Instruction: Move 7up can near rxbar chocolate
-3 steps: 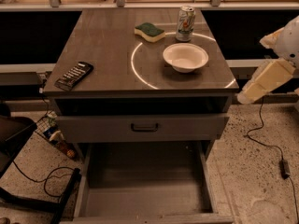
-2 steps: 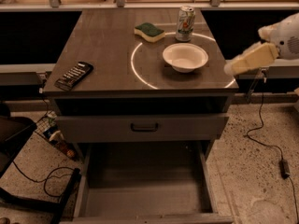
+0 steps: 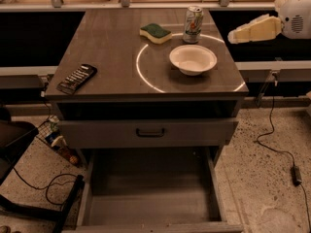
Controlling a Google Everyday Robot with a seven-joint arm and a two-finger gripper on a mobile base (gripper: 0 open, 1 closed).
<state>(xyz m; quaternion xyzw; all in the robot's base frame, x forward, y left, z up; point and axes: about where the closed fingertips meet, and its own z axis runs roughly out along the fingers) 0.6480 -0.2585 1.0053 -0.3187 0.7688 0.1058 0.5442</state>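
**The can waits just left of the gripper**

On the left, close to the front corner of the table (image 3: pixel 112 42), lies the rxbar chocolate (image 3: pixel 77 78); it is flat and dark, and its long side runs on a slant from front-left to back-right. Go right and toward the back and there is a green and yellow sponge (image 3: pixel 155 33); just right of it stands the 7up can (image 3: pixel 193 24), straight up, near the back edge of the table. A white bowl (image 3: pixel 193 59) sits in front of the can, close to it but not touching.

Farthest right is the gripper (image 3: pixel 234 34); it hangs in the air past the right edge of the table, at about the can's height, and its tip points left at the can. It does not touch the can; there is a gap between them; it holds nothing, and I cannot tell if it is spread wide or squeezed shut.

So I think the grab is not done yet. The can is to the left of the gripper, and the bar is well apart from the can, right across the table; the can would go left and forward, past the sponge and the bowl.
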